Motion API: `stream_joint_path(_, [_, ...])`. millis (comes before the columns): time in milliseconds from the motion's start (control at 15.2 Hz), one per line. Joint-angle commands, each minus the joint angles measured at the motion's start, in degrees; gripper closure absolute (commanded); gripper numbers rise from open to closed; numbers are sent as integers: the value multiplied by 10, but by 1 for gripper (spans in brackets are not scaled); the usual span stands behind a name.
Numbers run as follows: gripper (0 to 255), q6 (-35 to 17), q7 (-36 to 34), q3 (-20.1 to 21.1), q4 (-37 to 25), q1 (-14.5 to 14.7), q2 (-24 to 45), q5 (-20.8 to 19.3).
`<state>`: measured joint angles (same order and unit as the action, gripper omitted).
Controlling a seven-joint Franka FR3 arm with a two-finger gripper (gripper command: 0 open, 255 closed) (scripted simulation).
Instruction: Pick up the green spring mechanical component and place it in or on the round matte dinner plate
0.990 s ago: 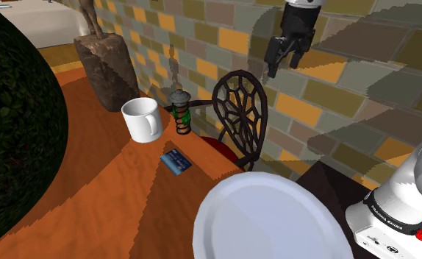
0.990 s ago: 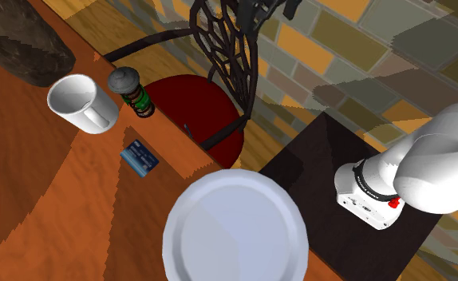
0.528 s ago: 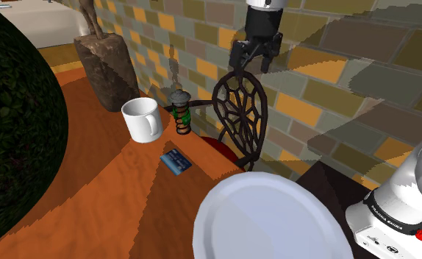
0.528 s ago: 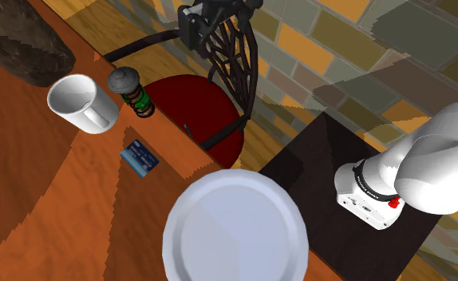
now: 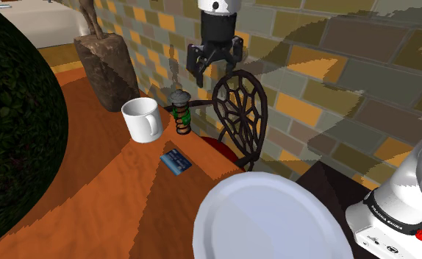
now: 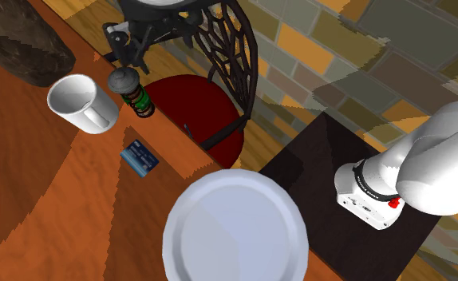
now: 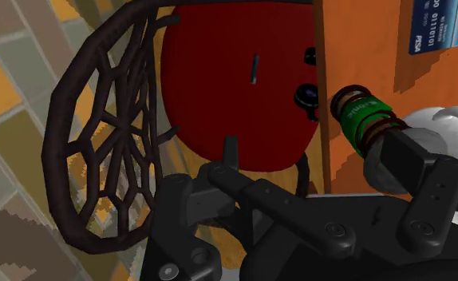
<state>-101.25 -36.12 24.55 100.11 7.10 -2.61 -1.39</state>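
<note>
Above table (image 5: 129,199) edge: gripper (image 5: 215,62) has swung in from shoulder view's right, fingers spread, empty, now near green spring (image 5: 180,114). Spring upright between white mug (image 5: 142,119) and chair (image 5: 239,110), well apart from white plate (image 5: 268,221). Descent and grasp likely next. Blue card (image 5: 176,160) appears to read "PISA"; arm base (image 5: 393,213) marked "FRANKA EMIKA".

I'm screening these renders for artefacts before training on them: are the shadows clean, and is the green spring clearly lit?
Shoulder view: shadow edges on the brick wall and the table are sawtoothed; the spring shows its green plainly. Second exterior view: jagged bands cross the table; the plate is flat white, no glare. Wrist view: the spring is bright, one end behind the claw.
</note>
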Motion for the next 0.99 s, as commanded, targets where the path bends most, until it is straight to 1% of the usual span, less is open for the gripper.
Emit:
stream_joint_path(0, [0,10,-31,15,-52,12,46,-18])
stream_joint_path(132, [0,20,-58,26,-105,26,92,-39])
stream_joint_path(330, [0,42,-94,36,-191,56,164,-72])
stream_joint_path(792, [0,-13,-95,33,-134,52,161,-70])
stream_joint_path(924, [0,-17,-95,32,-130,52,161,-71])
